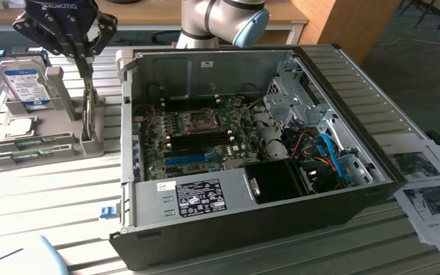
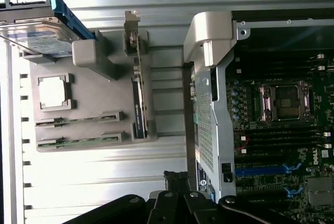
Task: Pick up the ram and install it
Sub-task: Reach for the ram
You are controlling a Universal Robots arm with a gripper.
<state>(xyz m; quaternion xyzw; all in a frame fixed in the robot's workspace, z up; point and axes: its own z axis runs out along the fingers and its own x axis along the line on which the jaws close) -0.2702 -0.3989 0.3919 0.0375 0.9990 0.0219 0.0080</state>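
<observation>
White slats make up the worktop (image 1: 44,200), and we see a big open computer case (image 1: 243,229) sitting on it. Beside the case, on the exterior view's left, lies a gray holder (image 1: 54,124). Two green ram sticks (image 1: 35,142) stand on their long edges in the holder, at the front. A blue hard drive (image 1: 23,83) stands in the holder too. A thin card (image 1: 90,117) stands up on the side nearest the case. We see the gripper (image 1: 87,71) up above the holder, beside the case. It is closed and holds nothing. Papers (image 1: 434,189) lie on the case's other side.
</observation>
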